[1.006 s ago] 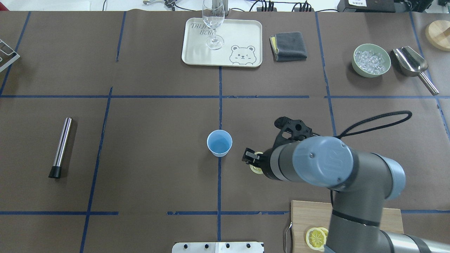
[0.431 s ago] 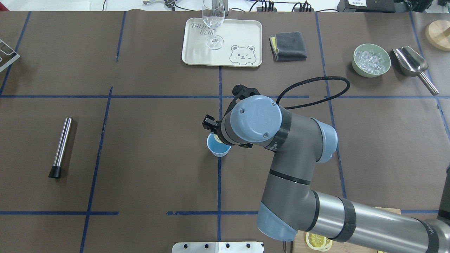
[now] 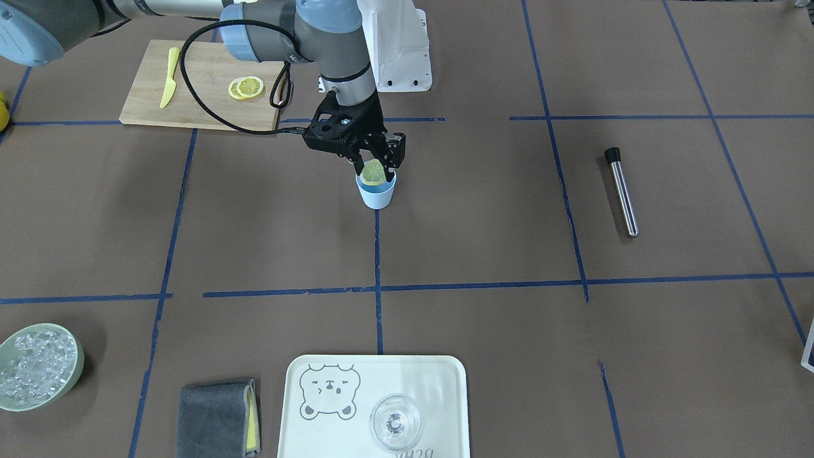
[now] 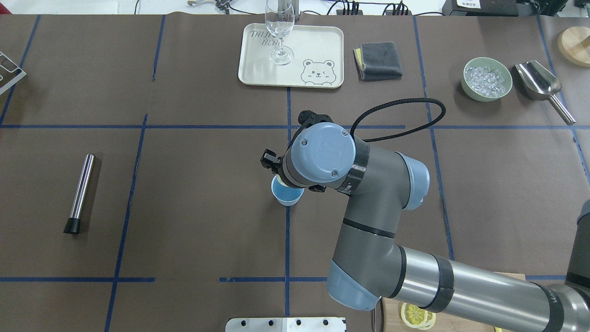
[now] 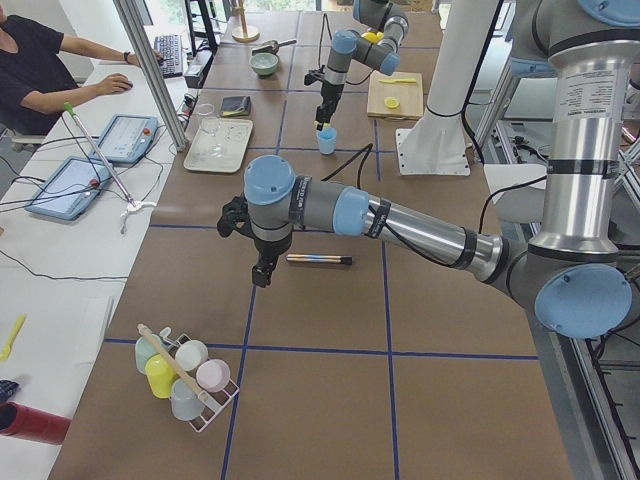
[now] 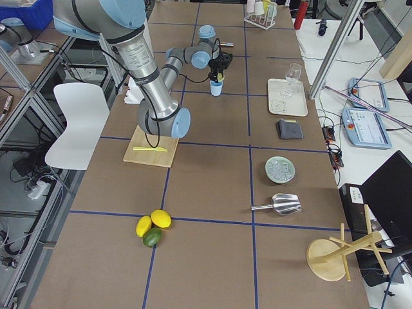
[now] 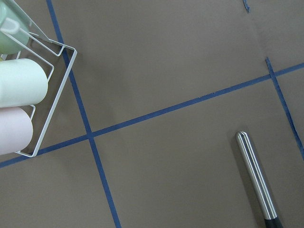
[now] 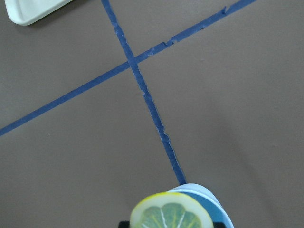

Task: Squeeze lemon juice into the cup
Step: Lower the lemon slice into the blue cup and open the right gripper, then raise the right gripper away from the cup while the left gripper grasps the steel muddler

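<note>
Right tool (image 3: 374, 167) is closed on 1 lemon slice (image 3: 374, 172), which is held upright over the mouth of the blue cup (image 3: 376, 193) at mid-desk. The slice's lower edge is about level with the cup rim. Step judged: squeeze. The pinch is to be tightened slowly and the slice kept centred, so the juice falls inside; the cup must not be nudged. Left tool (image 5: 260, 272) is seen from the side only, so whether it is spread or pressed together cannot be told.
</note>
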`<state>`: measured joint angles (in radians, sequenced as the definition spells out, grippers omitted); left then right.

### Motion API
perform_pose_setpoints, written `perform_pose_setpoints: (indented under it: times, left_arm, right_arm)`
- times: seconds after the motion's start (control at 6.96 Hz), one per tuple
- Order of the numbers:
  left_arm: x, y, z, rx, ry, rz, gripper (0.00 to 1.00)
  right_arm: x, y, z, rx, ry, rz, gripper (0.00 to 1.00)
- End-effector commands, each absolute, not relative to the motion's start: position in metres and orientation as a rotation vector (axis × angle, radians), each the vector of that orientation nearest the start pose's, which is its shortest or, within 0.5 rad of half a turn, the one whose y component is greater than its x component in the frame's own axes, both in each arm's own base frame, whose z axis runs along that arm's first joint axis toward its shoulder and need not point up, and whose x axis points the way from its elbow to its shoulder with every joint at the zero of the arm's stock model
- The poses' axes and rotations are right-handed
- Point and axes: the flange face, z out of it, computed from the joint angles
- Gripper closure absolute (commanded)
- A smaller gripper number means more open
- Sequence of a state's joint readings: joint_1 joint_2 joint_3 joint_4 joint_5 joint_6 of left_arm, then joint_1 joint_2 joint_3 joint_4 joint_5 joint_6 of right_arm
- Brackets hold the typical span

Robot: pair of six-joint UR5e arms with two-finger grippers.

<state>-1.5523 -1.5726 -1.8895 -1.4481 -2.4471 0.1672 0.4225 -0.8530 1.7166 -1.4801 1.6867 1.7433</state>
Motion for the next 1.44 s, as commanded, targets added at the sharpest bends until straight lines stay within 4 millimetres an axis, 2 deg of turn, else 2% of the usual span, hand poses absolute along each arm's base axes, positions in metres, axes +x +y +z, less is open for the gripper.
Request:
perform_pose_setpoints:
  times: [0.0,0.29,0.43,0.57,0.72,0.86,1.01,1.15,1.29]
  left_arm:
    - [-0.048,-0.484,0.507,0.250,0.861,0.260,0.00]
    - [-0.047,-0.485,0.509,0.245,0.861,0.258,0.00]
    - [-0.046,-0.485,0.513,0.231,0.864,0.248,0.00]
    - [-0.026,-0.492,0.521,0.163,0.877,0.165,0.00]
    - [0.029,-0.505,0.519,0.145,0.897,0.137,0.00]
    - [0.065,-0.509,0.521,0.163,0.937,0.085,0.00]
    - [0.117,-0.507,0.523,0.107,0.973,0.044,0.00]
    - [0.170,-0.511,0.506,0.056,0.948,-0.008,0.07]
    - [0.220,-0.498,0.513,0.040,0.878,0.012,0.07]
  right_arm:
    - [-0.568,-0.380,0.166,0.004,-0.963,0.483,0.27]
    - [-0.568,-0.378,0.166,0.002,-0.963,0.482,0.15]
    - [-0.563,-0.374,0.164,-0.012,-0.975,0.468,0.14]
    - [-0.528,-0.368,0.172,-0.061,-1.003,0.448,0.06]
    - [-0.483,-0.370,0.199,-0.066,-0.998,0.457,0.00]
    - [-0.436,-0.365,0.227,-0.019,-0.985,0.400,0.00]
    - [-0.394,-0.375,0.261,-0.025,-0.952,0.348,0.00]
    - [-0.358,-0.394,0.295,-0.031,-0.917,0.311,0.00]
    - [-0.330,-0.407,0.321,0.002,-0.877,0.273,0.00]
